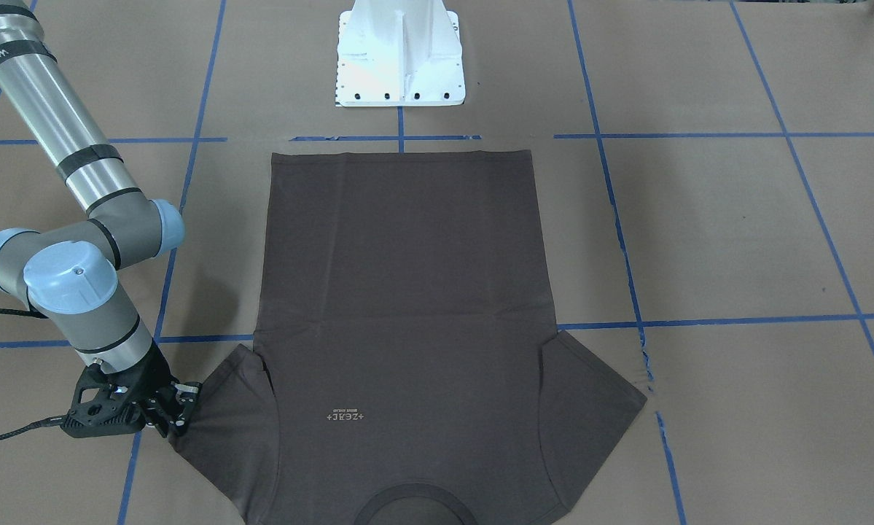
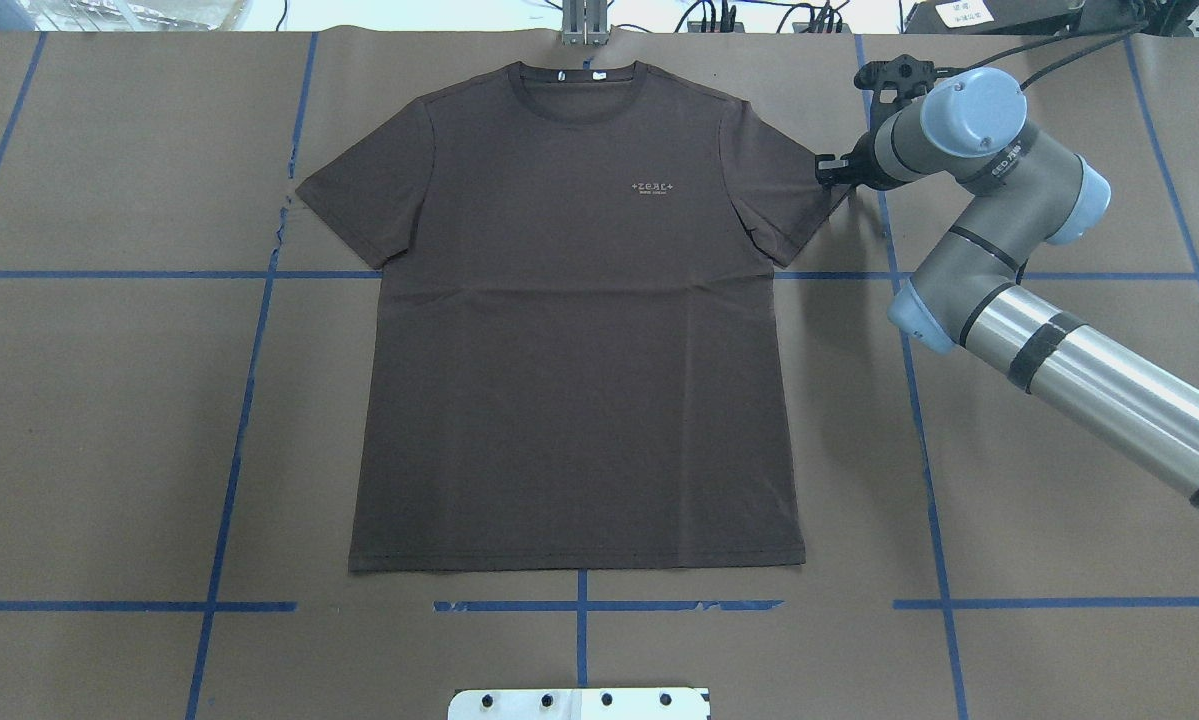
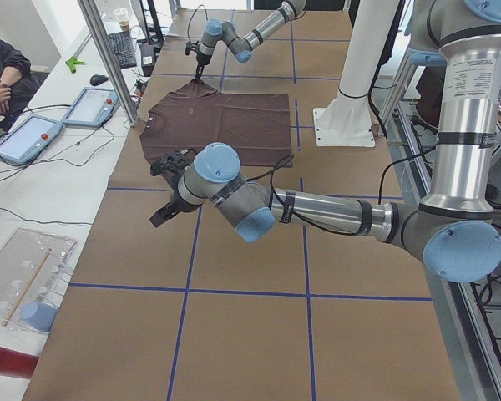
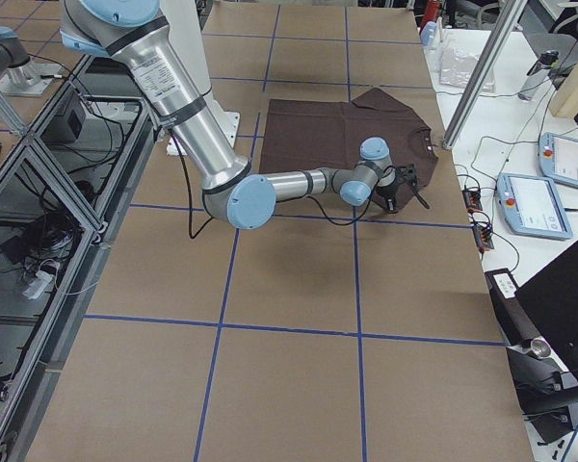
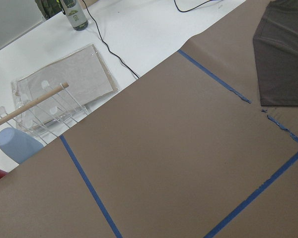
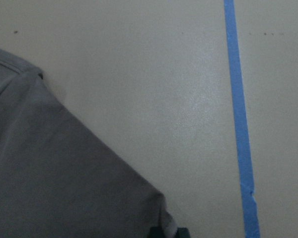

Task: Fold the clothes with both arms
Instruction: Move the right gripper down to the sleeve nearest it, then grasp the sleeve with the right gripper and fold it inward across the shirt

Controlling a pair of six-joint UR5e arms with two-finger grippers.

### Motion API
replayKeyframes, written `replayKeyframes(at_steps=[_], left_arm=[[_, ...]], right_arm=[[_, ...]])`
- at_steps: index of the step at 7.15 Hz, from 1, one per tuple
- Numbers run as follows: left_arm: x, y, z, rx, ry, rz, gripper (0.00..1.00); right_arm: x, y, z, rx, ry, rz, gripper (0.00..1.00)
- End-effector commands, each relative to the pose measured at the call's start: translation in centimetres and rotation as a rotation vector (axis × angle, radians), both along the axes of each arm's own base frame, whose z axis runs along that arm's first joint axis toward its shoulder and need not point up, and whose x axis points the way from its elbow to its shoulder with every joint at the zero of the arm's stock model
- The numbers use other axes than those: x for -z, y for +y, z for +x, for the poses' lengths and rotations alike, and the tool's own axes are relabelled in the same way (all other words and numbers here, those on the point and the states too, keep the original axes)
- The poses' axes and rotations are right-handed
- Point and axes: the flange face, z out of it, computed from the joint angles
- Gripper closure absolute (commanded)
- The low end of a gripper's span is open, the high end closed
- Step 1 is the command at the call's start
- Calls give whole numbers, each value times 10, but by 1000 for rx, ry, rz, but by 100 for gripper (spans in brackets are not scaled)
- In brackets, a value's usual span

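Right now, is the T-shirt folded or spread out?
Spread out. The T-shirt lies flat, front up, both sleeves extended sideways, no part doubled over.

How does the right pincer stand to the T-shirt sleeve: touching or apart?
Touching. Front-facing view: the right pincer meets the T-shirt sleeve's edge; right wrist view: its corner lies against a fingertip.

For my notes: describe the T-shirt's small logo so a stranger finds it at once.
Start at the dark T-shirt flat on the brown-paper table. On its chest, toward the right gripper, sits the logo: the only pale lettering on plain cloth.
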Motion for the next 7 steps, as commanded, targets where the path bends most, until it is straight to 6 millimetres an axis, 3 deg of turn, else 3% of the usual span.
replayKeyframes(at_steps=[1,2,3,4,6,7], left_arm=[[-1,0,0,0,0,-2,0],[-2,0,0,0,0,-4,0],[-2,0,0,3,1,-6,0],[-2,0,0,3,1,-6,0],[-1,0,0,4,2,-5,0],[-1,0,0,2,3,-5,0]], right_arm=[[27,-6,-4,-4,-4,-2,100],[54,-5,-4,-5,8,-18,100],[106,-4,-16,-53,43,-62,100],[154,7,-63,-135,82,-97,100],[180,15,-123,-204,104,-105,100],[178,18,-133,-204,115,-103,100]])
